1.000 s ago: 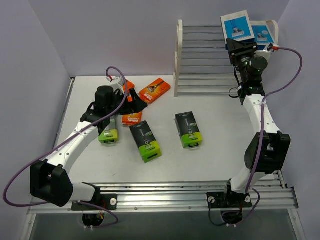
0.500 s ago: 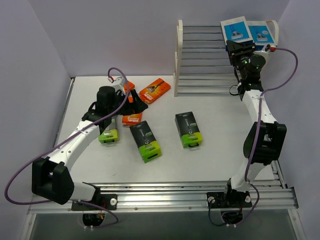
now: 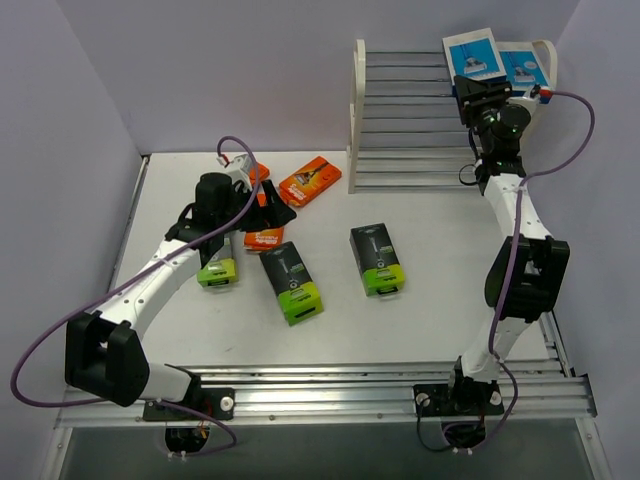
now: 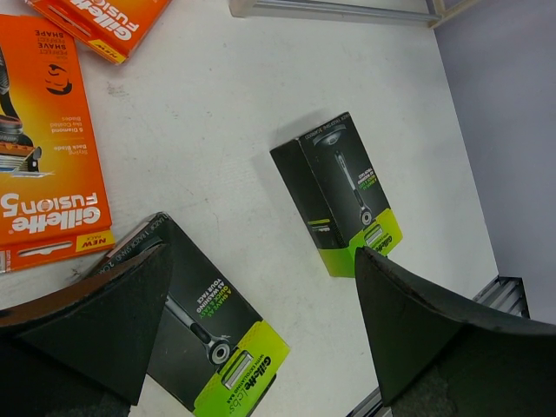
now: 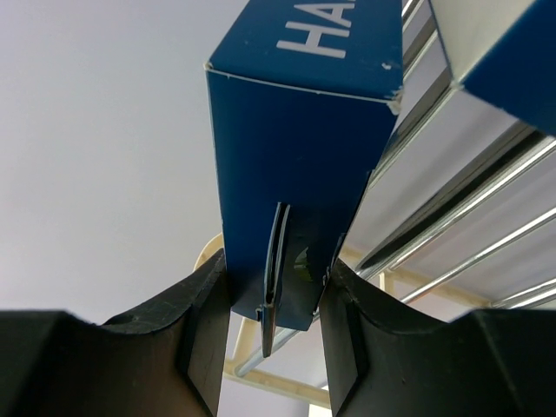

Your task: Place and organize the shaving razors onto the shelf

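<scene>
Top external view, from left to right: over the left part of the white table (image 3: 440, 250) the left pincer (image 3: 270, 208) hangs released, jaws spread wide with nothing between them. One black-and-lime razor pack (image 3: 217, 270) lies flat to the near left of that pincer, beside its forearm. An orange razor pack (image 3: 263, 238) lies directly under the pincer on its near side. The edge of a second orange pack (image 3: 258, 171) shows behind its wrist. A third orange pack (image 3: 310, 181) lies just beyond its tips to the right. A second black-and-lime pack (image 3: 291, 281) lies on the near side of the pincer, lime end toward the arm bases. A third black-and-lime pack (image 3: 377, 259) lies apart to the pincer's right. The left wrist view shows the two dark fingers (image 4: 104, 321) wide apart above the table, with two of the black-and-lime packs flat below them. The cream-white shelf (image 3: 357, 100) stands at the far right of the table against the back wall, its silvery rods rising in tiers. At the right end of its upper tiers the right pincer (image 3: 476, 82) is raised and clenched on the lower end of a blue-and-white razor pack (image 3: 473, 52), holding it upright. The right wrist view shows both fingers pressed against that pack's sides, with the shelf rods just to the pincer's right. Whether the pack rests on a rod cannot be told. Another blue-and-white pack (image 3: 525, 66) stands on the shelf's top corner, just to the right of this pincer.
</scene>
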Robot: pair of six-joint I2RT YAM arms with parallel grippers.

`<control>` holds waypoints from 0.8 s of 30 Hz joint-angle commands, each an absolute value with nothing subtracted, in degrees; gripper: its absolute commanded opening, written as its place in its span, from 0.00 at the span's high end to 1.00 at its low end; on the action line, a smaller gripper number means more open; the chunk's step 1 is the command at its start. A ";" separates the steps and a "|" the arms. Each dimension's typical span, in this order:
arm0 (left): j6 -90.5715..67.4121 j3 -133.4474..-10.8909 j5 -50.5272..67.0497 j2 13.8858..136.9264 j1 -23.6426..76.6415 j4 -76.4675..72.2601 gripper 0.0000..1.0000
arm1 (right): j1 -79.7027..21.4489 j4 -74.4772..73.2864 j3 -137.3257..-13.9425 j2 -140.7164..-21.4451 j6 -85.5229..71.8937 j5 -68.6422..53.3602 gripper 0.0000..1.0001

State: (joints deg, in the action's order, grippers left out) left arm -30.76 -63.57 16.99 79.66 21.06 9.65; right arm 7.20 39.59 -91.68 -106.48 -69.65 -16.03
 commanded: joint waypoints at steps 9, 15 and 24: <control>-29.97 -65.04 18.10 80.33 21.45 9.05 0.06 | 7.73 44.56 -97.65 -107.49 -69.70 -15.91 1.00; -30.06 -65.13 18.28 80.51 21.45 9.05 0.06 | 8.17 44.56 -98.09 -108.19 -70.14 -16.17 0.82; -30.32 -65.21 18.72 80.86 21.45 9.05 0.06 | 8.70 43.16 -99.14 -108.81 -70.49 -16.61 0.50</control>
